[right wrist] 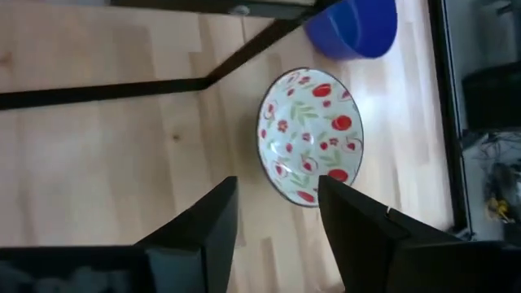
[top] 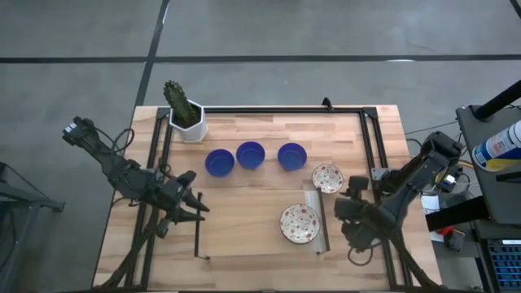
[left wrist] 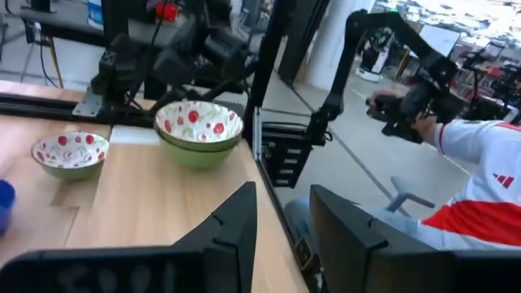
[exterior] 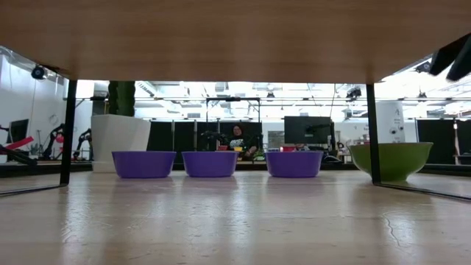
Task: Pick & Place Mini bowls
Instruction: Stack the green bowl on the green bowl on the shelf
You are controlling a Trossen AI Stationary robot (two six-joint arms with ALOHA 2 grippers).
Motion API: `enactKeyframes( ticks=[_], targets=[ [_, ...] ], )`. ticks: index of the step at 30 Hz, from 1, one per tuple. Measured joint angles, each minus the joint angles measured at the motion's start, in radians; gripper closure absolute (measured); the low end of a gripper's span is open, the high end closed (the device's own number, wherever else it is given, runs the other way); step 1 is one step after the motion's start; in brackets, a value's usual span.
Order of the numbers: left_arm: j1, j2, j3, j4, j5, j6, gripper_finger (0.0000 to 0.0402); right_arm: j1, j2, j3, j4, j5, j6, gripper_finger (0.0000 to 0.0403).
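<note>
Three glossy blue mini bowls (top: 219, 162), (top: 250, 154), (top: 291, 155) stand in a row on their bases at mid table. In the low view they are the three bowls (exterior: 143, 163), (exterior: 210, 163), (exterior: 294, 163). Three white bowls with red floral speckles rest to their right, one (top: 327, 177) farther back and two stacked nearer the front edge. My left gripper (top: 198, 209) is open at the table's left and points toward the floral bowls (left wrist: 199, 130), (left wrist: 70, 153). My right gripper (right wrist: 277, 185) is open just short of a floral bowl (right wrist: 309, 134) and touches nothing.
A white hexagonal pot with a cactus (top: 187, 114) stands at the far left, behind the blue bowls. A black metal frame (top: 269, 110) runs around the table top. A grey strip (top: 314, 220) lies beside the nearer floral bowls. A person's sleeve (left wrist: 480, 171) shows beyond the table edge.
</note>
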Motion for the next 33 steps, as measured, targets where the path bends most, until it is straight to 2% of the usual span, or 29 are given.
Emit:
enactKeyframes(
  ticks=[4,12,22,33],
  targets=[
    [0.0,-0.034,-0.049,0.049,-0.009,0.033,0.0294,-0.025,-0.021,-0.089,0.036,0.001,-0.006,0.023],
    [0.0,-0.094,-0.111,0.048,-0.009,-0.018,0.0294,-0.11,-0.125,-0.245,0.239,-0.022,-0.12,0.0239],
    [0.0,-0.124,-0.123,0.055,-0.011,-0.017,0.0294,-0.258,-0.197,-0.347,0.384,-0.105,-0.309,0.0243],
    [0.0,-0.141,-0.116,0.098,-0.013,0.024,0.0294,-0.311,-0.2,-0.427,0.492,-0.156,-0.421,0.0257]
  ],
)
